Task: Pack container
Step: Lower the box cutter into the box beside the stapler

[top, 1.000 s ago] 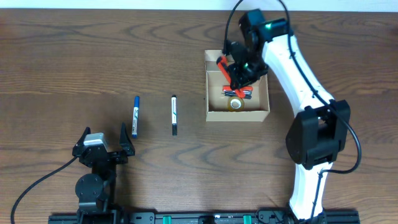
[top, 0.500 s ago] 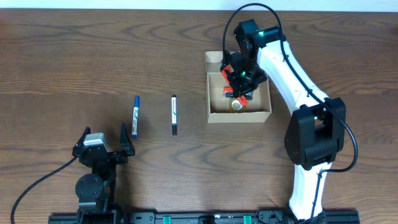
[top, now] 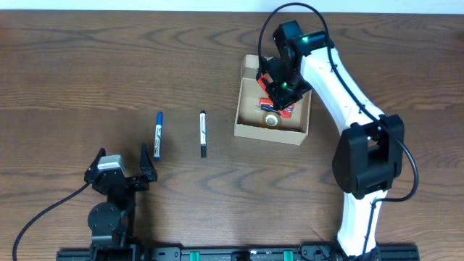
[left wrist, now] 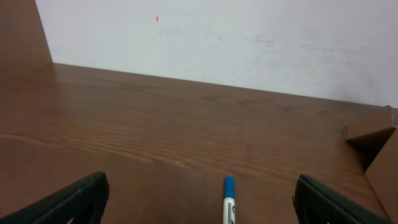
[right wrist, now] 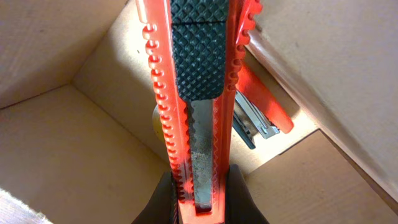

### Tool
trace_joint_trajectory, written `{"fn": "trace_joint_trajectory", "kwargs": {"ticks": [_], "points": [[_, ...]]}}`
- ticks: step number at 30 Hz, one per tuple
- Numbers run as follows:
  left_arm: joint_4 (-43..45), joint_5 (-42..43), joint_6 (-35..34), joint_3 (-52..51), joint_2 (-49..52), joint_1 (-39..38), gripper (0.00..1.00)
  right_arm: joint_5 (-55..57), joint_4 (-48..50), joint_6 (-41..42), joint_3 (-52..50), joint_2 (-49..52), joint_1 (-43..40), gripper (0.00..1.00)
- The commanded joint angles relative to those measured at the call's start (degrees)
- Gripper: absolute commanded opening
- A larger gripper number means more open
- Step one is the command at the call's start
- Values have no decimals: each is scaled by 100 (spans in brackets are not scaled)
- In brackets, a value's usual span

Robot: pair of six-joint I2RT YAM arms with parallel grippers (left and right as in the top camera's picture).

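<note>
The container (top: 268, 135) is an open tan cardboard box at centre right of the table; it also shows in the left wrist view (left wrist: 379, 134) and the right wrist view (right wrist: 62, 155). My right gripper (top: 280, 88) (right wrist: 199, 202) is shut on an orange utility knife (right wrist: 196, 93) and holds it blade-end down inside the box. In the box lie a tape roll (top: 270, 120) and another orange-and-metal tool (right wrist: 264, 115). My left gripper (top: 122, 156) (left wrist: 202, 202) is open and empty at the near left.
A blue-capped pen (top: 157, 135) (left wrist: 229, 199) lies just in front of my left gripper. A black-capped pen (top: 203, 133) lies between it and the box. The box's flap lid stands open on the far side.
My right gripper has moved slightly down in the box with the knife. The box has been pushed and turned slightly, its near-left corner shifting left. The left arm has not moved.
</note>
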Motion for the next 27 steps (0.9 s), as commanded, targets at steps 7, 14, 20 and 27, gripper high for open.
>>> {"fn": "trace_joint_trajectory", "kwargs": {"ticks": [7,14,20,27], "points": [[-275,-83,-63,-87,-35,17,95,-251,-227,-455,-35,-586,28,1],[-275,-83,-63,-87,-35,17,95,-457,-463,-721,-35,-686,37,1],[-275,-81,-63,-87,-35,17,95,-476,-800,-1622,-37,-686,0,1],[-275,-81,-63,-87,-35,17,95,-466,-584,-2256,-37,-649,-278,1]]}}
